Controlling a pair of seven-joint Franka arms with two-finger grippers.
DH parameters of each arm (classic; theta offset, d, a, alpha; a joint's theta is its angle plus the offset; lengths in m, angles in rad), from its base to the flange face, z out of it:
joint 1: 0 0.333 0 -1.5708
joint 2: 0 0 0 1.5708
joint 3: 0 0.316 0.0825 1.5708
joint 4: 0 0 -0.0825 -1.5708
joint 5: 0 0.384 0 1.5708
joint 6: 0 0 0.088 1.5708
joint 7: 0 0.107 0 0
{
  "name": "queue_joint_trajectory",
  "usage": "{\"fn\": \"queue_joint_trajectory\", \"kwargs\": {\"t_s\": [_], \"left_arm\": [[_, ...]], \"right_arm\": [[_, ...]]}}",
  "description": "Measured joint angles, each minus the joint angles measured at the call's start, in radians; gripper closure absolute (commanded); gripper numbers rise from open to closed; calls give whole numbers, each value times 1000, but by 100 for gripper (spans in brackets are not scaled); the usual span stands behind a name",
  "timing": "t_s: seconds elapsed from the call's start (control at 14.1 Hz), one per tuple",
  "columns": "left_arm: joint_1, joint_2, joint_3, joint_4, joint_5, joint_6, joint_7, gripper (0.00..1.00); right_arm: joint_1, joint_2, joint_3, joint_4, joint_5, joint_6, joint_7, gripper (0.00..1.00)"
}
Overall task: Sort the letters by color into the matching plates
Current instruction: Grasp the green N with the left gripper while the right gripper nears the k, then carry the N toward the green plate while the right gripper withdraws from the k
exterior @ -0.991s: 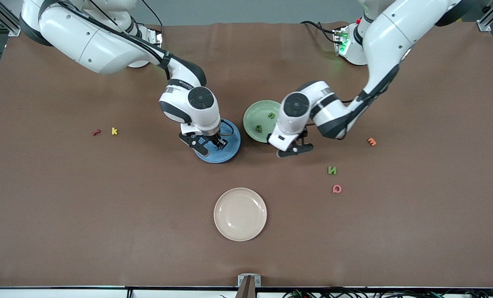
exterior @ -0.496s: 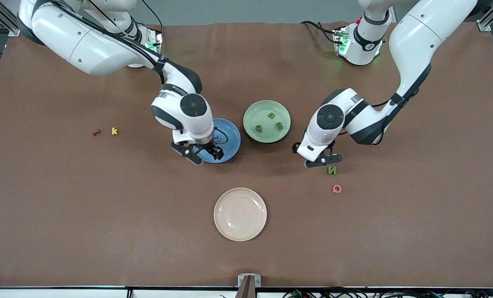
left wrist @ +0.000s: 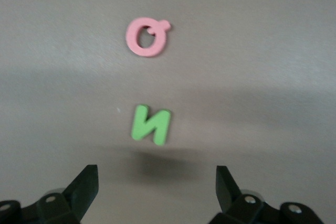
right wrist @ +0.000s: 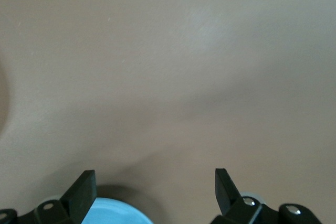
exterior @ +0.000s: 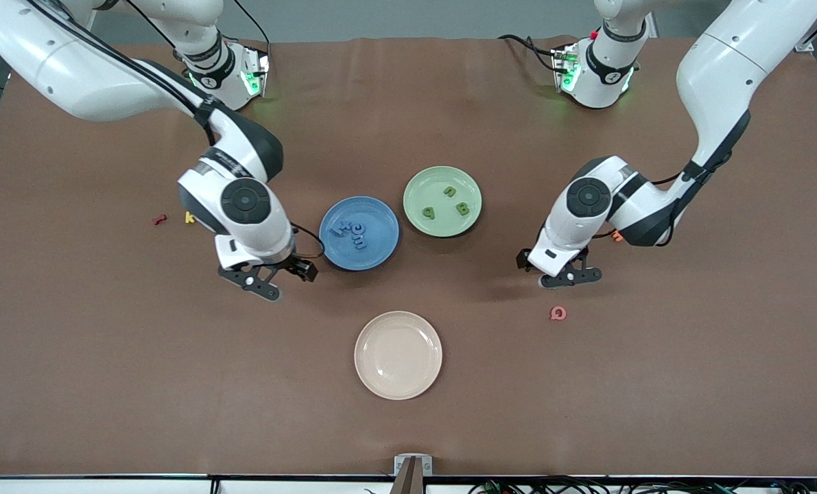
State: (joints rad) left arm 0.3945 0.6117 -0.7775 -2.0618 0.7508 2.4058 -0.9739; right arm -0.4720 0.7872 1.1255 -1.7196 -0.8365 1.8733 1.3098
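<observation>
Vs 1 s ago: right gripper [exterior: 276, 276] has left the blue plate [exterior: 381, 243] and now hangs over bare table just beside it, toward the right arm's end, jaws spread, nothing held. Blue letters [exterior: 352, 234], before hidden under it, now show in the blue plate. Left gripper [exterior: 563, 273] has moved off the green plate [exterior: 442, 223] edge to over the green N [left wrist: 151, 124], jaws wide apart, empty; N lies flat on the table, untouched, pink Q [exterior: 558, 313] just beside it, nearer the front cam. Three green letters [exterior: 449, 203] sit in the green plate.

Plates: round, shallow, smooth plastic w/ raised rims; cream plate [exterior: 367, 336] same shape, nearer cam. Letters chunky, matte, foam-like. Table [exterior: 106, 377]: brown, dull, slightly wrinkled cover. Red letter [exterior: 159, 219] and yellow letter [exterior: 189, 217] lie toward the right arm's end; orange letter [exterior: 615, 236] peeks by the left arm.
</observation>
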Motion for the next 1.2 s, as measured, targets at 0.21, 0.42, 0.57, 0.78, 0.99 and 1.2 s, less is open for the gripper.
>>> {"fn": "queue_joint_trajectory", "kwargs": {"t_s": [0.21,0.42,0.57,0.78,0.99,1.2], "left_arm": [[32,19,1,-8,41,43,13,3],[38,44,3,-7,57,83,13,5],[38,56,11,-5,69,99,13,7],[38,67,22,7,74,104,22,10],[35,80,32,26,74,105,32,23],[33,101,37,46,83,105,32,37]], "right_arm": [[-37,-11,15,57,107,-24,-164,0],[-39,-76,-79,132,280,-33,-409,0],[-31,-155,-206,152,426,-33,-625,0],[-4,-274,-383,153,575,-58,-893,0],[38,-373,-484,151,632,-142,-1027,0],[50,-453,-535,150,657,-244,-1122,0]]}}
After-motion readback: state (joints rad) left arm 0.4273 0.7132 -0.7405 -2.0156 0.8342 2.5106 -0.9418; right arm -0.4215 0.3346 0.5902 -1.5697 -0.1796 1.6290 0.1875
